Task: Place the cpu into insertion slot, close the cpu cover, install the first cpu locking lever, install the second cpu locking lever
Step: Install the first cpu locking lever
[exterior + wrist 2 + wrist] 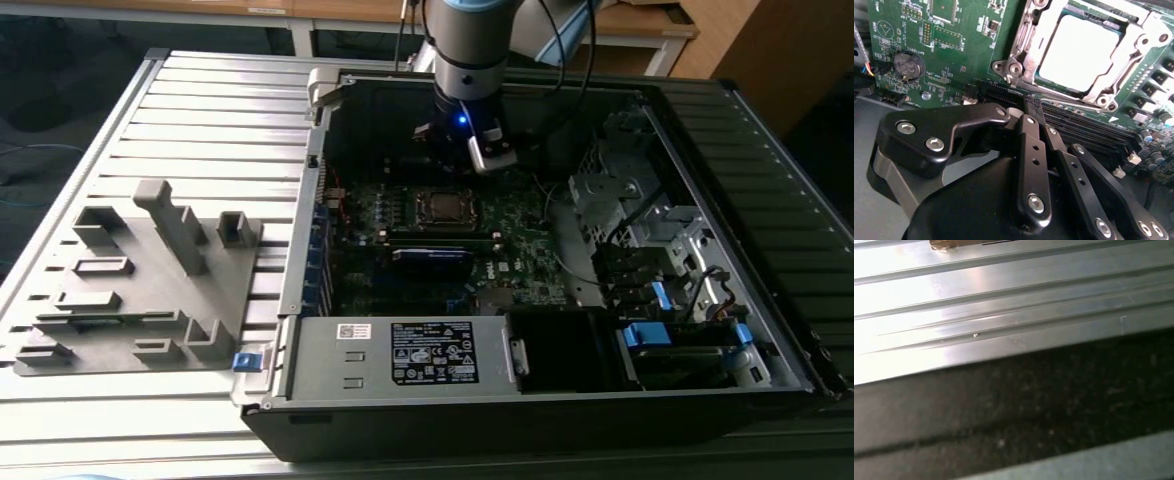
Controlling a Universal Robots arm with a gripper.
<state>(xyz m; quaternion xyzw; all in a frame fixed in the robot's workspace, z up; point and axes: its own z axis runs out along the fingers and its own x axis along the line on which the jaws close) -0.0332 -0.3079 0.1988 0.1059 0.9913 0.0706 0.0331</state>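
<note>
An open computer case [534, 400] lies on a slatted metal surface [200, 120], with a grey plastic holder [134, 280] just beside it on the exterior view's left. The arm [461, 60] reaches down into the case over the green board [954, 50]. The chip [1079, 50] sits in its socket near the middle of the board. The cover [1026, 45] lies flat around it, so the chip's metal top shows through the window. The hand [1034, 106] hangs near the socket's edge, over the long black memory slots [1079, 125]. Its black fingers [1030, 145] are pressed together and hold nothing. A round coin battery [906, 65] sits on the board well apart from the socket.
</note>
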